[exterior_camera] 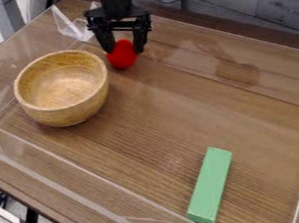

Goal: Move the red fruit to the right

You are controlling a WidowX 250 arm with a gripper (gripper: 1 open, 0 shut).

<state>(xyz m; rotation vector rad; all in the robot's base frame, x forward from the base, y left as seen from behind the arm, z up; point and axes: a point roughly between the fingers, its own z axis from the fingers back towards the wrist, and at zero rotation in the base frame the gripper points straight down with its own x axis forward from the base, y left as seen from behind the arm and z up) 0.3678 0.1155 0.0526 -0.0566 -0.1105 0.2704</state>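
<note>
The red fruit (pixel 123 54) is a small bright red rounded toy resting on the wooden table near the back, just right of the wooden bowl. My black gripper (pixel 122 44) points straight down over it, with its fingers (pixel 102 43) spread on either side of the fruit. The jaws stand open and are not pressed against the fruit. The upper part of the fruit is partly hidden by the gripper.
A light wooden bowl (pixel 61 87) sits at the left. A green block (pixel 210 186) lies near the front right. Clear plastic walls (pixel 9 148) fence the wooden table (pixel 205 108) on all sides.
</note>
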